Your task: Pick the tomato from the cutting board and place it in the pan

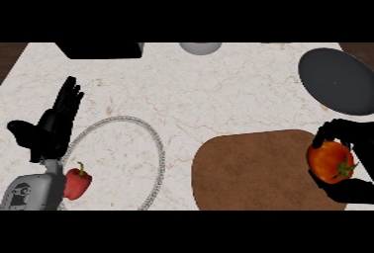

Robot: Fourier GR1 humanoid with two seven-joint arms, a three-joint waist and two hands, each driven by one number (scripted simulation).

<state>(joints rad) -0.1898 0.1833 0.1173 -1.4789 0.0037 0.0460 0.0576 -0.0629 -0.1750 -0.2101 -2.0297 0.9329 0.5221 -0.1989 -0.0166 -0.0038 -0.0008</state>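
Round red-orange tomato (pixel 330 161) lower right, green stem pointing right, right hand (pixel 342 190) fingers curled round it, left hand (pixel 53 123) fingers straight, upright.

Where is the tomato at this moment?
In the head view, the tomato is at the right edge, held in the right hand, over the cutting board's right end.

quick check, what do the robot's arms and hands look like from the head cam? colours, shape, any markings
Left hand: all black, long slim fingers and a thick rounded thumb. Its forearm is a light grey, smooth shell with a small dark round marking near the lower edge. Right hand: also plain black; only the fingers and part of the palm show, and no forearm is visible on that side. No cables or sleeves can be seen.
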